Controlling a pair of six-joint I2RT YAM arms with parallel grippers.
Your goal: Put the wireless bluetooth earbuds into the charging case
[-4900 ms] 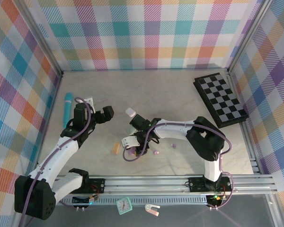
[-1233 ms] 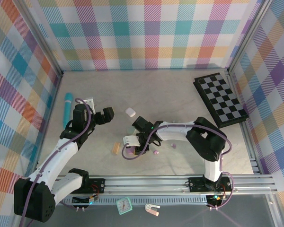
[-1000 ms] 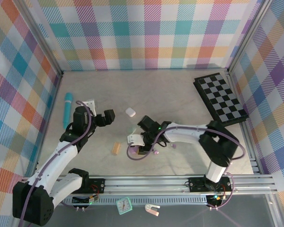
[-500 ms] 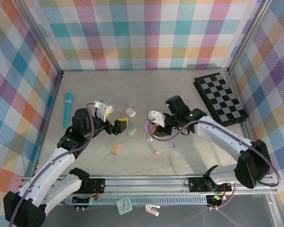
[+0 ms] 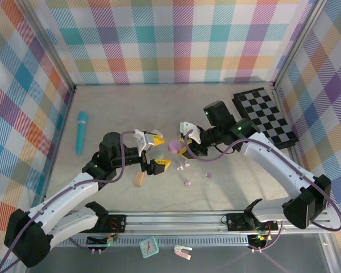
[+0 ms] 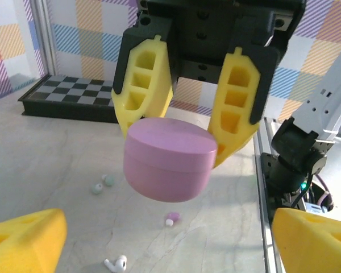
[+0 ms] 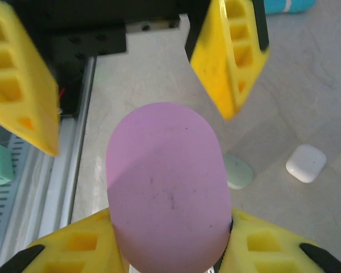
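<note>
My right gripper (image 5: 181,145) is shut on a purple pebble-shaped charging case (image 5: 174,147) and holds it above the table. In the right wrist view the charging case (image 7: 166,187) sits between my own yellow fingers (image 7: 74,250). My left gripper (image 5: 161,152) faces it, open, one finger on each side of the charging case (image 6: 170,159) but apart from it. On the table below lie a purple earbud (image 6: 171,218), a white earbud (image 6: 116,263) and two pale greenish earbuds (image 6: 96,189).
A pale green case (image 7: 237,172) and a white case (image 7: 306,162) lie on the table under the grippers. A tan ribbed block (image 5: 138,179) lies near front, a teal cylinder (image 5: 81,132) at left, a checkerboard (image 5: 265,119) at back right.
The right gripper has risen from the near centre and moved back with the purple case. The left gripper has swung in from the left and now faces that case.
</note>
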